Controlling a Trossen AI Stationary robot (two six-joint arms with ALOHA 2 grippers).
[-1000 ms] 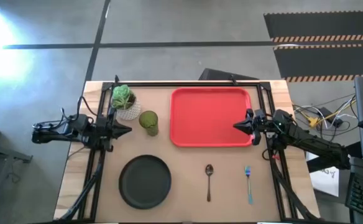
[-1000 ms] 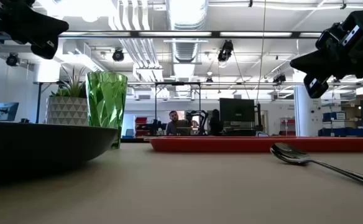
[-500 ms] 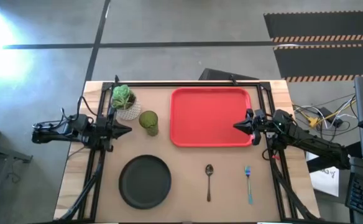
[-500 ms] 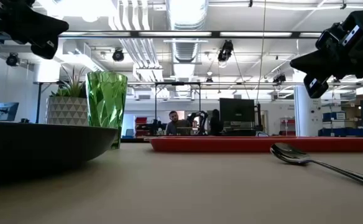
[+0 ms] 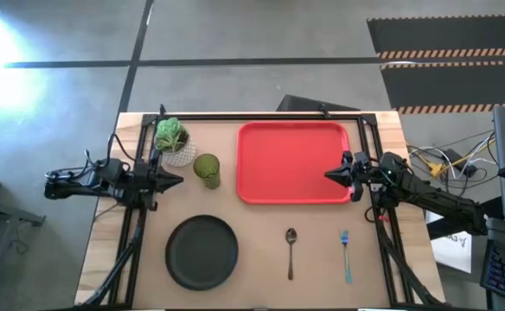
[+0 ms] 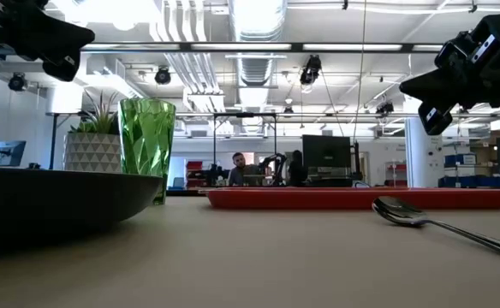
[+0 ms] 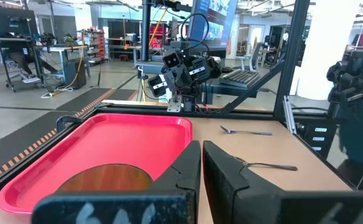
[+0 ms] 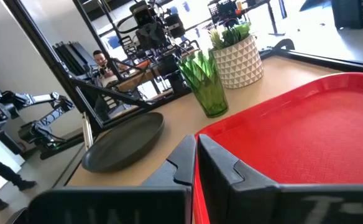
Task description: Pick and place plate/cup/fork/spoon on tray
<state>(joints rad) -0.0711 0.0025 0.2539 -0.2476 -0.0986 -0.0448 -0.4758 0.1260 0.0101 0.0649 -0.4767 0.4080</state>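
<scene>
Counter [image 5: 261, 263]: light wood, carrying all items listed.

Tray [image 5: 292, 161]: red, rectangular, far centre-right of the counter; nothing rests on it.

Plate [image 5: 201, 250]: dark, round, near left, flat on the counter.

Cup [image 5: 206, 169]: translucent green, upright, far left, between the tray and a white plant pot [image 5: 177, 152] holding a green plant; just beside the pot.

Spoon [image 5: 290, 250]: metal, near centre, lying on the counter with its bowl toward the tray.

Fork [image 5: 346, 256]: blue handle, near right, lying parallel to the spoon and apart from it, tines toward the tray.

Left hand [image 5: 176, 180]: at the left counter edge, raised above the surface, fingers closed together, holding nothing, pointing toward the cup.

Right hand [image 5: 330, 174]: over the tray's right rim, raised, fingers closed together, holding nothing.

Background, low view: a person [image 6: 238, 167] seated far behind the counter.
</scene>
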